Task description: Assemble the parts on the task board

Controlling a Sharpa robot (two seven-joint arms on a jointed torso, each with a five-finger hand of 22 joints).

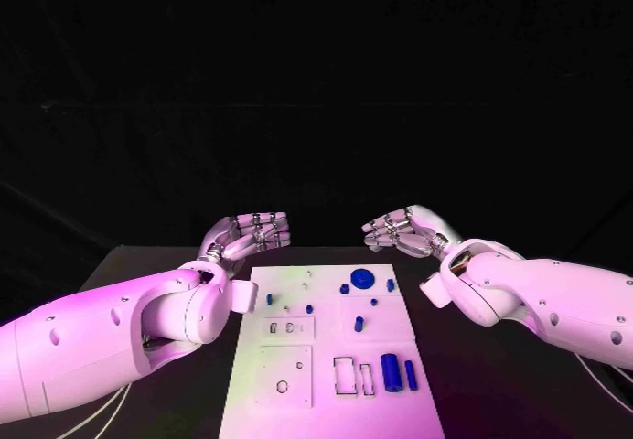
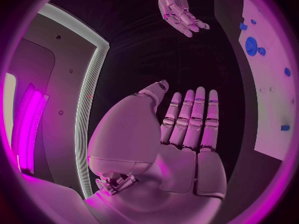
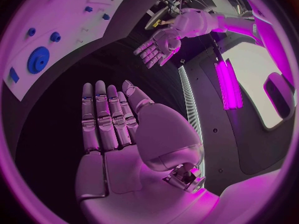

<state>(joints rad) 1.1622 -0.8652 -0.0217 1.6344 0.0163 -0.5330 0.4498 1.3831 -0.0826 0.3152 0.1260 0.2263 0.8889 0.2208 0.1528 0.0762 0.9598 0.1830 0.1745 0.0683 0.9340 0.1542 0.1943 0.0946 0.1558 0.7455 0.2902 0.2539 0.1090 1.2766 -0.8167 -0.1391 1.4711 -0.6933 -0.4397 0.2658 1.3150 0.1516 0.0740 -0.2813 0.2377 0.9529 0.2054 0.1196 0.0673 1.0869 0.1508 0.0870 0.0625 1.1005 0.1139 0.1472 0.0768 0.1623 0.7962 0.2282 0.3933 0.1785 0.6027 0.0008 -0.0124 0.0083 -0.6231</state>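
The white task board lies in the middle of the black table, between my two arms. On it sit a blue gear, several small blue pegs, and two blue cylinders near its right front corner. My left hand hovers past the board's far left corner, fingers straight and together, holding nothing; the left wrist view shows its empty palm. My right hand hovers past the far right corner, likewise empty, with its flat palm plain in the right wrist view. The board's edge and gear appear beside the hands.
Bare black table runs along both sides of the board. Rectangular slots and a round hole mark the board's near part. Each wrist view catches the opposite hand across the gap.
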